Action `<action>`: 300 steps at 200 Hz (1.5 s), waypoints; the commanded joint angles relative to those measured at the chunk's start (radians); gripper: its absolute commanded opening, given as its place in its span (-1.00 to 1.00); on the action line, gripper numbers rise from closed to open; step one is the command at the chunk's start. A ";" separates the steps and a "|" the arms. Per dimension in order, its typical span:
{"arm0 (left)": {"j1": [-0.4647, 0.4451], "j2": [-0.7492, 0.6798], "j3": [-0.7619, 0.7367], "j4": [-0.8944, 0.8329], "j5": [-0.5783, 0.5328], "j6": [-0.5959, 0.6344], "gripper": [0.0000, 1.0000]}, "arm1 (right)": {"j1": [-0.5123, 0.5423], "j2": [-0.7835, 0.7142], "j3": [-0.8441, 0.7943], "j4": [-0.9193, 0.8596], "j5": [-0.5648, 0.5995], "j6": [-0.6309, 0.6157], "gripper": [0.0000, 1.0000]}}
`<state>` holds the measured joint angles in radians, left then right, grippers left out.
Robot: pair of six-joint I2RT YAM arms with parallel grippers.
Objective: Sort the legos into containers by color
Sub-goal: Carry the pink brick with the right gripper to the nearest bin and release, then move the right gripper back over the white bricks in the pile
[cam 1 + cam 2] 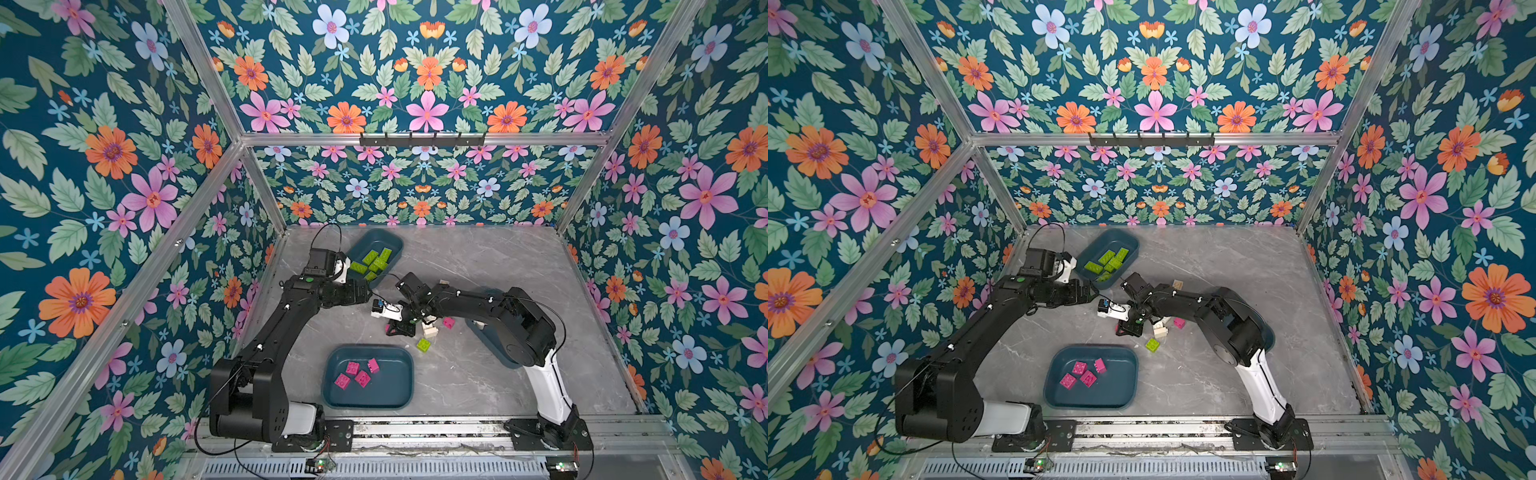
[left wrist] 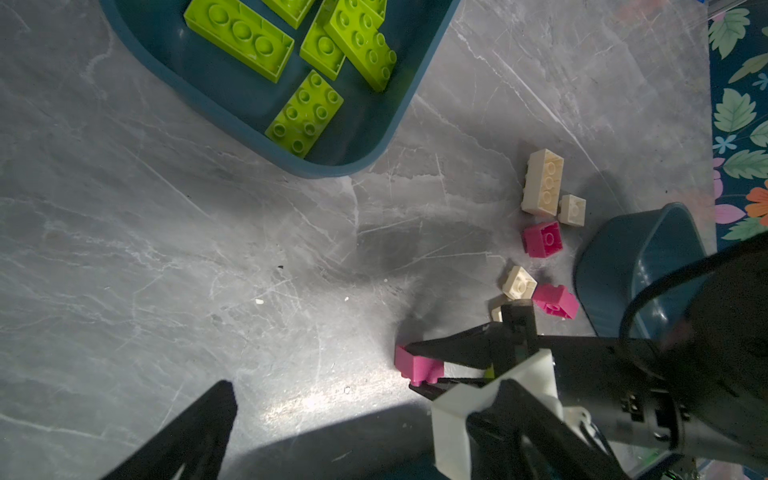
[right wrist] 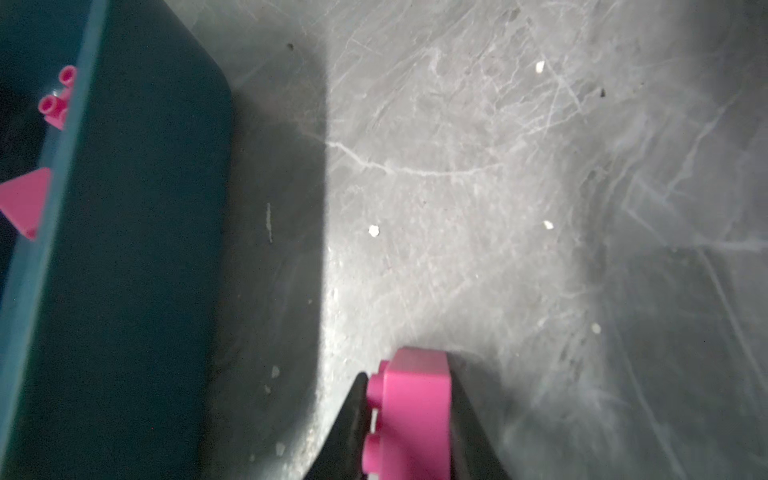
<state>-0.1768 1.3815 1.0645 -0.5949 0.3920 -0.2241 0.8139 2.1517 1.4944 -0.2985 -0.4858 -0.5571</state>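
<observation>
The right gripper (image 2: 412,366), clamped on a pink brick (image 3: 415,415) low over the table (image 3: 457,187) near the bin of pink bricks (image 1: 390,395), should lift straight up, clear the rim (image 1: 368,347), and let go only well inside.

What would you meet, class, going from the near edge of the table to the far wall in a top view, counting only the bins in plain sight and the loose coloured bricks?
bin with pink bricks → loose green brick → loose pink brick → bin with green bricks
</observation>
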 commanded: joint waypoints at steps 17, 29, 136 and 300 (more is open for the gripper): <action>0.002 -0.008 -0.001 -0.008 0.003 0.017 1.00 | -0.014 -0.099 -0.038 0.007 -0.033 0.024 -0.61; 0.002 -0.009 0.000 -0.009 0.005 0.018 1.00 | -0.019 -0.152 -0.058 0.012 -0.058 0.036 -0.62; 0.006 -0.023 0.006 -0.010 0.008 0.003 1.00 | 0.225 -0.368 -0.244 0.071 -0.100 0.041 -0.55; 0.006 -0.033 -0.014 0.023 0.037 -0.020 1.00 | -0.039 -0.671 -0.346 -0.211 -0.029 0.098 0.28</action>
<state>-0.1711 1.3525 1.0565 -0.5938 0.4171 -0.2348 0.8654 1.5299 1.1706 -0.3813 -0.5167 -0.4965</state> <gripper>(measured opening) 0.997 0.639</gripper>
